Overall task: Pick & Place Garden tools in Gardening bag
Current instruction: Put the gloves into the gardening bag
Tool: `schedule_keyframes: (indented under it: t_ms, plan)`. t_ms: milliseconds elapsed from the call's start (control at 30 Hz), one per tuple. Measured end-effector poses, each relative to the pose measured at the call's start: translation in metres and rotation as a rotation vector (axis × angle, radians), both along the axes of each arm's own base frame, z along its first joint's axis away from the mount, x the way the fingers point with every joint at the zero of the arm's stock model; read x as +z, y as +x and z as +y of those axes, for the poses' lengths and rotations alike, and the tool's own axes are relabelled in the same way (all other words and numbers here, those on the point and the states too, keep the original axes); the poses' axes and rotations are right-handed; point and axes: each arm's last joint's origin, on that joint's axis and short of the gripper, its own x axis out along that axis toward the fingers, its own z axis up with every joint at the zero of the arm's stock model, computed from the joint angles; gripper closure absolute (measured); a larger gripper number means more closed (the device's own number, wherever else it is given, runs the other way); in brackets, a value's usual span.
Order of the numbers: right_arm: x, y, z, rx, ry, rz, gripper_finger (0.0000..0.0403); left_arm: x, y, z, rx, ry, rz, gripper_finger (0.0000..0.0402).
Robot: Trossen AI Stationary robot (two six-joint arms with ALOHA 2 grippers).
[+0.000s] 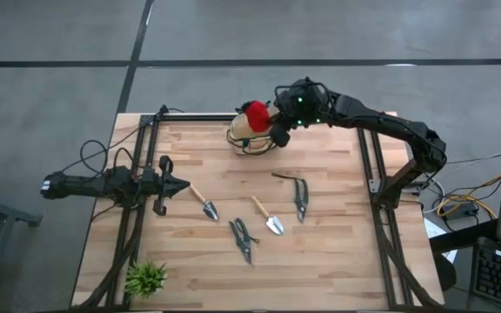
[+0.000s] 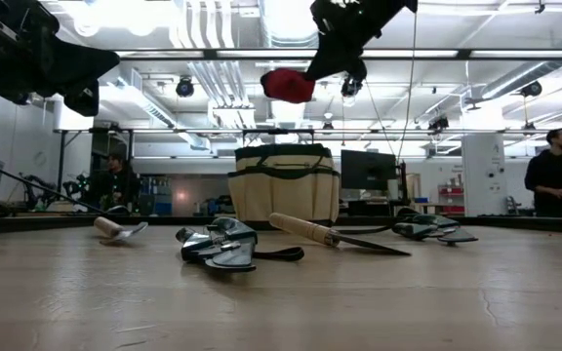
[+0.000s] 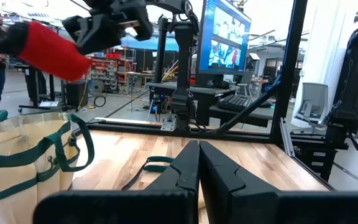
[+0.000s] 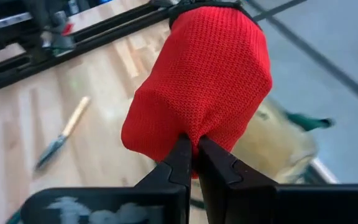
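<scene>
Above the bag: red knitted item (image 4: 201,87), pinched in my right gripper (image 4: 192,163).
Bag: tan gardening bag (image 1: 249,137), far table edge.
Mid-table: trowels (image 1: 269,217), shears (image 1: 243,238).
Left gripper (image 1: 181,184): fingers closed on nothing, left side.

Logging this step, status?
Right gripper shut on red knit item, above bag. Left gripper shut, idle at table's left. Four tools on table. Nothing blocking.

Right end effector (image 4: 193,163) pinching red knitted item (image 4: 204,81), trowel (image 4: 62,134) on table (image 4: 5,143)
</scene>
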Motion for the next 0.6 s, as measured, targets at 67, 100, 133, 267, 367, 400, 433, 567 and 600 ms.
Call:
schedule_keyframes:
  t_ms: [67,100,133,267,367,400,433,567,600]
  plan:
    - [0.001,-0.001,-0.006,-0.005,-0.026,-0.003,0.039,0.0,0.0,0.0,0.0,0.0,0.0,0.0389]
    - [0.0,-0.001,-0.008,-0.003,-0.038,-0.003,0.039,0.0,0.0,0.0,0.0,0.0,0.0,0.0389]
    - [0.0,-0.001,-0.011,-0.002,-0.049,-0.003,0.039,0.0,0.0,0.0,0.0,0.0,0.0,0.0389]
    - [0.001,-0.002,-0.017,0.007,-0.102,-0.007,0.039,0.0,0.0,0.0,0.0,0.0,0.0,0.0389]
    - [0.0,-0.002,-0.018,-0.006,-0.151,0.009,0.039,0.0,0.0,0.0,0.0,0.0,0.0,0.0389]
    - [0.0,-0.003,-0.019,-0.003,-0.166,0.015,0.039,0.0,0.0,0.0,0.0,0.0,0.0,0.0389]
    - [0.0,-0.002,-0.019,0.003,-0.178,0.014,0.039,0.0,0.0,0.0,0.0,0.0,0.0,0.0389]
    - [-0.003,0.002,-0.021,0.033,-0.234,0.009,0.039,0.0,0.0,0.0,0.0,0.0,0.0,0.0389]
    - [-0.007,0.005,-0.022,0.041,-0.239,0.019,0.039,0.0,0.0,0.0,0.0,0.0,0.0,0.0389]
